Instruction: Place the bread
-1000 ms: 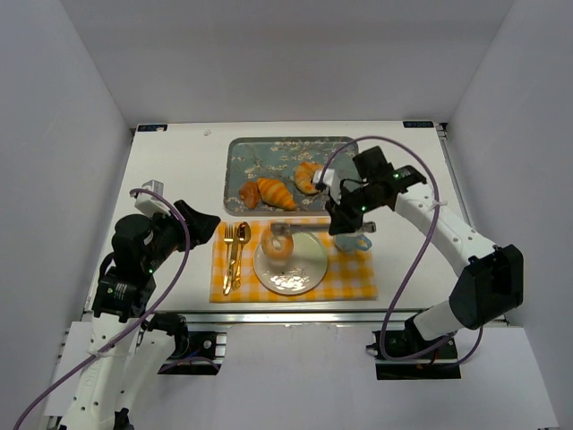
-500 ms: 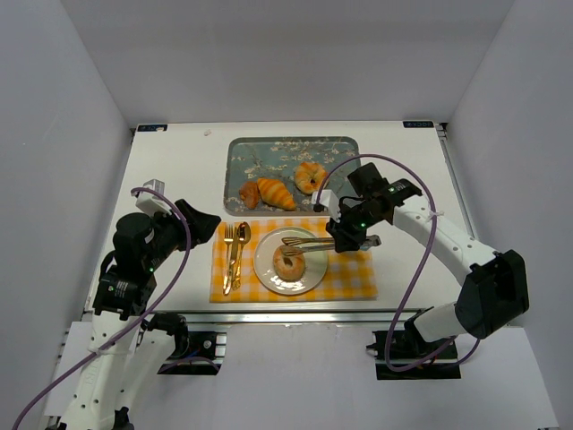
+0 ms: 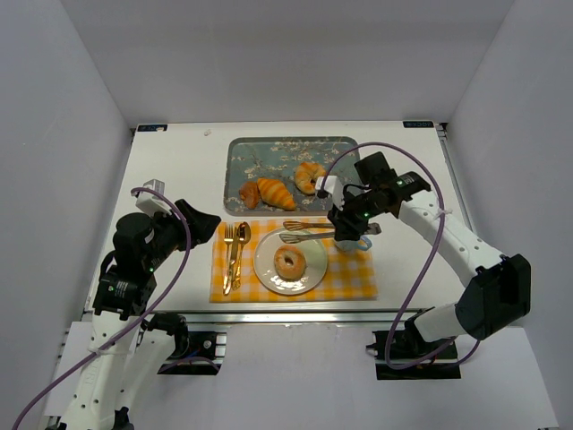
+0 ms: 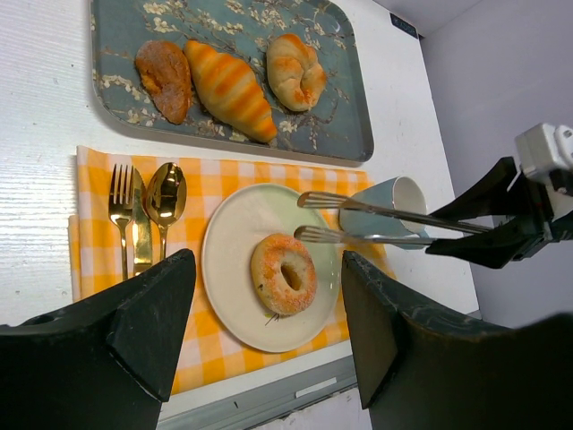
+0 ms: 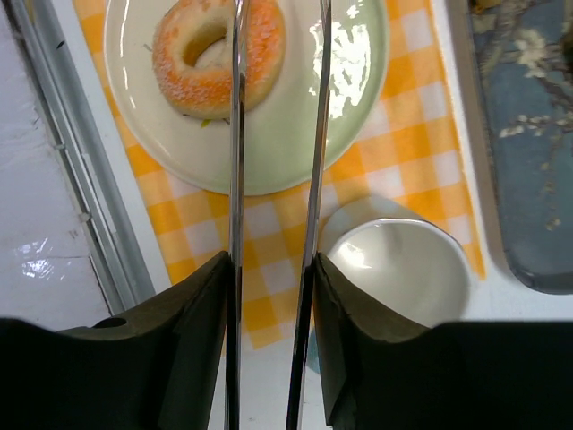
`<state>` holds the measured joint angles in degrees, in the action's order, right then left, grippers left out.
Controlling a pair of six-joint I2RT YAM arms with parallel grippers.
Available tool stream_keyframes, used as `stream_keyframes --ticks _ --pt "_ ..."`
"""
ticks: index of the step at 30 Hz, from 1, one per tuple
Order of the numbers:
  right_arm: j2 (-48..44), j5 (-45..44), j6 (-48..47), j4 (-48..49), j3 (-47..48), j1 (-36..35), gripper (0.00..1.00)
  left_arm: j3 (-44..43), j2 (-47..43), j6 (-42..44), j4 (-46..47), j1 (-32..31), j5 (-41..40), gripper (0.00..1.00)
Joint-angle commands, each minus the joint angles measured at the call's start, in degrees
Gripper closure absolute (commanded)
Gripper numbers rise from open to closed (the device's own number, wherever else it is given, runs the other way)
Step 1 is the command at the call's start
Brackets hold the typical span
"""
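Right claw (image 5: 271, 305) grips tongs (image 5: 235, 134); left claw (image 4: 267, 296) gapes empty. Tongs may hit the cup (image 5: 398, 269) or push the bread (image 5: 183, 85).

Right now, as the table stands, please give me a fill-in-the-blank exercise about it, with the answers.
The bread lies on the white ____.
The tray holds ____ pastries.
Beside the fork and knife lies a golden ____.
The right pincer holds metal ____.
Answers: plate, three, spoon, tongs.
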<state>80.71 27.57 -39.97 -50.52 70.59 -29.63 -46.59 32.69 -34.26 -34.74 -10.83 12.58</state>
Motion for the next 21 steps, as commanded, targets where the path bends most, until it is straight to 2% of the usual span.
stream_keyframes --ticks 1,4,5,7,8,11,13,17,21 --pt "-1.60 1.87 0.77 1.21 3.42 1.06 0.55 -1.66 -0.17 0.69 0.29 0.28 -0.01 0.24" --pt "-1.78 2.92 2.16 1.91 4.73 1.85 0.64 -1.66 -0.17 0.60 0.46 0.20 -0.01 0.24" --pt "-1.78 3.80 2.87 2.18 5.34 2.38 0.72 -1.66 -0.08 0.60 0.55 0.28 0.08 0.24" --pt "-1.43 5.03 6.45 4.02 7.28 5.27 0.79 -1.84 0.09 0.60 0.73 0.28 0.08 0.24" --pt "-1.26 6.34 8.05 4.90 7.98 6.85 0.86 -1.75 0.10 0.69 0.73 0.20 0.08 0.24" --pt "-0.46 7.76 16.20 11.39 8.52 17.89 1.00 -1.93 0.45 0.69 1.08 0.20 0.16 0.24" --pt "0.15 7.85 19.64 15.60 7.29 22.57 1.00 -2.02 0.62 0.86 1.25 0.20 0.34 0.24" --pt "1.29 0.04 24.04 23.26 1.76 34.69 1.00 -1.75 1.24 1.13 1.96 0.20 0.60 0.24" --pt "3.58 -8.66 23.97 29.42 -6.92 39.20 1.00 -1.49 1.68 1.21 2.84 0.28 0.96 0.24"
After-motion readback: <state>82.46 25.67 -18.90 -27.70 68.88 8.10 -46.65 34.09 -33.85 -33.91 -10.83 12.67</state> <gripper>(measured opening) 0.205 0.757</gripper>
